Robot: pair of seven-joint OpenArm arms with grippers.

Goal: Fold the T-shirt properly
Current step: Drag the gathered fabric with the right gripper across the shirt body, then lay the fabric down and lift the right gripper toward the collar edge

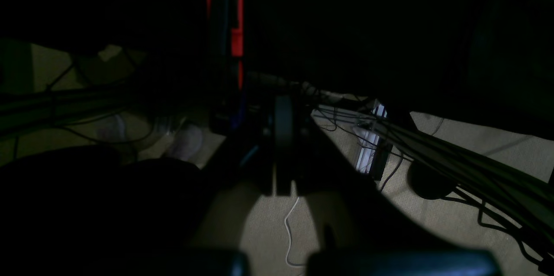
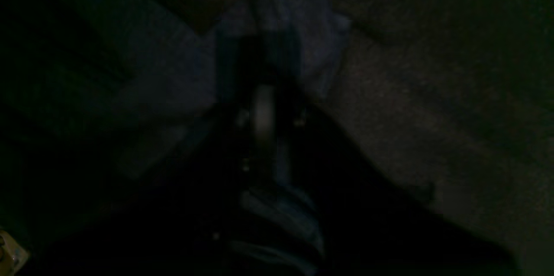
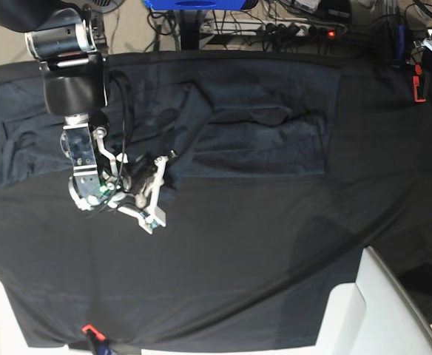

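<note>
Slate-grey T-shirt (image 3: pixel 223 122) spread lengthwise left-to-right across the frame's upper half.
Right gripper (image 3: pixel 155 194) sits at its lower-left hem; jaw state unreadable; left gripper at the frame's top-right edge.

A black tablecloth (image 3: pixel 275 251) covers the table. The T-shirt (image 3: pixel 260 129) lies spread flat across its far half, one sleeve reaching toward the far left edge.

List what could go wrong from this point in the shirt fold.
1. The right end effector sits low on the T-shirt, which hardly differs from the black tablecloth; it might pinch both layers.
2. The shirt lies wrinkled and spread wide, so a one-sided pull could skew the fold.
3. The left end effector is well away from the shirt, but its height is unclear.
</note>
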